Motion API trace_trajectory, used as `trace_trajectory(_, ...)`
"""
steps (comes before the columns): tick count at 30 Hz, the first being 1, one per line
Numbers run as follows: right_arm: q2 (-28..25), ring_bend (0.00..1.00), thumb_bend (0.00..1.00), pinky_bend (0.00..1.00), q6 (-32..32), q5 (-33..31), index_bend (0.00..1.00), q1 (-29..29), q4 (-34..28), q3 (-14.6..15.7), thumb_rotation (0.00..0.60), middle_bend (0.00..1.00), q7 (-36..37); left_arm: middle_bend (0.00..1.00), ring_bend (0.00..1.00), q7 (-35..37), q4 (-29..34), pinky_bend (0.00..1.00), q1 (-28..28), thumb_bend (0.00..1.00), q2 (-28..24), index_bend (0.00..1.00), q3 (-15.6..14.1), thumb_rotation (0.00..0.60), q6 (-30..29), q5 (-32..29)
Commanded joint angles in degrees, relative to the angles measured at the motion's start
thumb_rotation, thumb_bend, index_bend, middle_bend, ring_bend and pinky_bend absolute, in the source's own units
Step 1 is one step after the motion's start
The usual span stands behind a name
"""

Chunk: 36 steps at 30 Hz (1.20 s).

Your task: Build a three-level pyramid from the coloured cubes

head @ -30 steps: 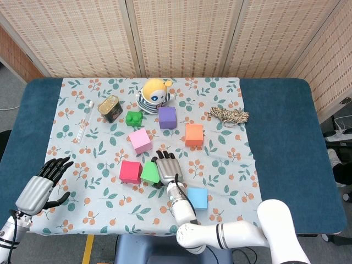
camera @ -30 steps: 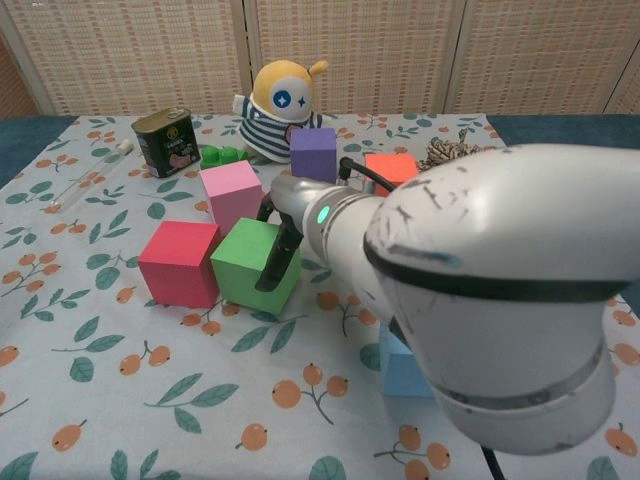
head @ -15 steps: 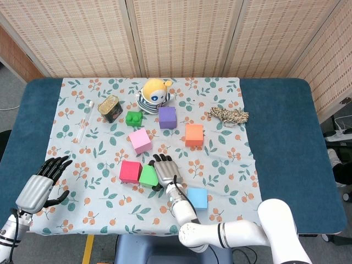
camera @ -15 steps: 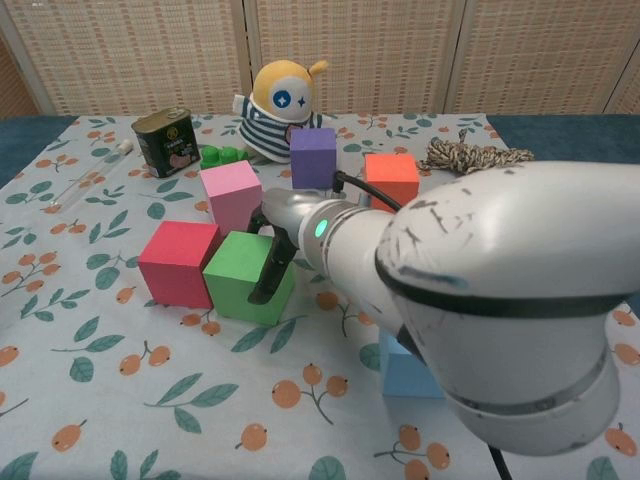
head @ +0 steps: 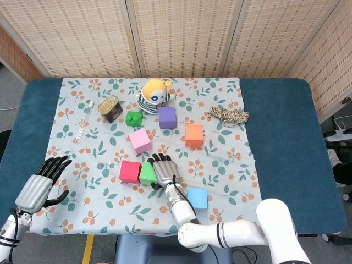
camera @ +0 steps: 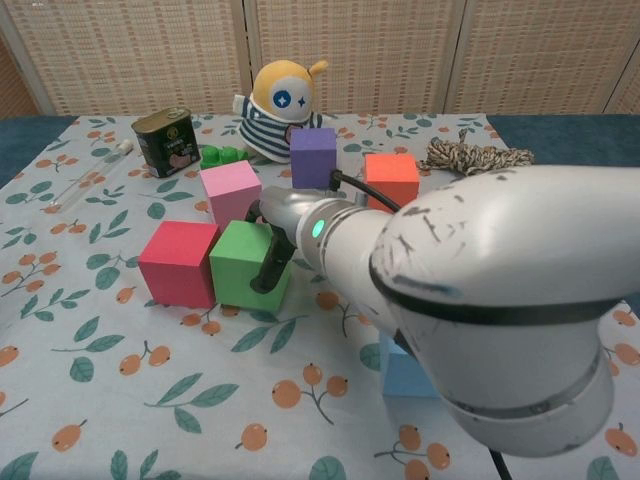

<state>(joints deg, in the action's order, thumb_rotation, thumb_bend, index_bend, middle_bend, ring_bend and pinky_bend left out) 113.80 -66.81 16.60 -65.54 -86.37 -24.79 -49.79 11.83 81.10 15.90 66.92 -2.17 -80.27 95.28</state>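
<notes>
Right hand [head: 163, 168] lies against the green cube's [camera: 247, 264] right face, whether gripping or only pushing cannot be told, seemingly to seat it against the red cube [camera: 180, 263] as a base row; left hand [head: 43, 182] idle, fingers apart, near-left.

The right robot hand [camera: 272, 262] touches the green cube [camera: 246, 276], which sits right beside the red cube [camera: 180, 263].
</notes>
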Motion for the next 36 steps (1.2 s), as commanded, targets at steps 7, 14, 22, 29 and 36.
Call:
trace_trajectory(7, -0.05, 0.0, 0.41, 0.1, 1.1, -0.25, 0.04, -0.04, 0.19, -0.19, 0.6, 0.05, 0.54, 0.0, 0.0, -0.14, 0.13, 0.07, -0.03, 0.35, -0.03, 0.0, 0.02, 0.6, -0.1, 0.0)
trace_trajectory(14, -1.61, 0.0, 0.36, 0.1, 1.49, -1.04, 0.01, 0.19, -1.16, 0.38, 0.6, 0.04, -0.17, 0.0, 0.0, -0.48, 0.04, 0.07, 0.12, 0.35, 0.23, 0.0, -0.02, 0.6, 0.33, -0.1)
trace_trajectory(22, -3.48, 0.0, 0.27, 0.1, 2.34, -1.91, 0.0, 0.23, -3.6, 1.08, 0.6, 0.03, -0.37, 0.0, 0.0, -0.92, 0.22, 0.07, 0.09, 0.35, 0.31, 0.0, 0.01, 0.6, 0.34, -0.21)
trace_trajectory(29, -5.31, 0.0, 0.23, 0.1, 2.26, -1.39, 0.0, 0.46, -5.91, 1.05, 0.6, 0.03, 0.58, 0.0, 0.0, -0.91, 0.17, 0.07, 0.05, 0.35, 0.29, 0.0, -0.03, 0.6, 0.22, -0.12)
trace_trajectory(36, -12.63, 0.0, 0.23, 0.1, 2.85, 3.49, 0.0, 3.66, -11.57, 3.98, 0.6, 0.01, 2.46, 0.0, 0.0, -0.84, 0.06, 0.07, -0.01, 0.35, 0.27, 0.0, -0.02, 0.6, 0.26, -0.29)
